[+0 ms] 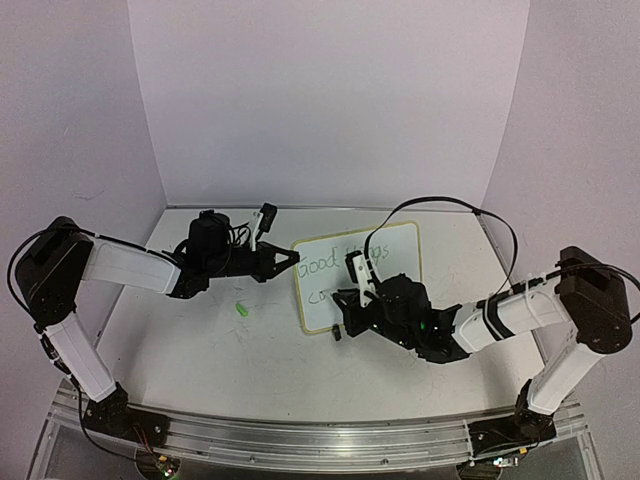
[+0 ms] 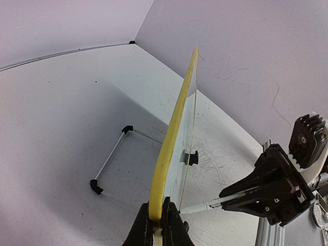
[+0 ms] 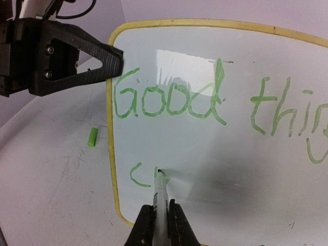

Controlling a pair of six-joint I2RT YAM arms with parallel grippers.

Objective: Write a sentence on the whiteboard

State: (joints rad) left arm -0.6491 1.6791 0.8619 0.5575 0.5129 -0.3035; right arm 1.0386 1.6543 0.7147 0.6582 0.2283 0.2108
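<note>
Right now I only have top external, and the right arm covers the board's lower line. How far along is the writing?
Observer: In the right wrist view, the sentence reads "Good", then "thin" running out of frame. Below that there is a "c" and at least part of a second letter.
Operator: Pen on the board?
Observer: Yes. The right hand is shut on the marker, with its tip touching the whiteboard just right of that "c".
Operator: Is the left side holding it?
Observer: In the left wrist view, the left hand is clamped on the yellow rim, and the board is seen edge-on.
</note>
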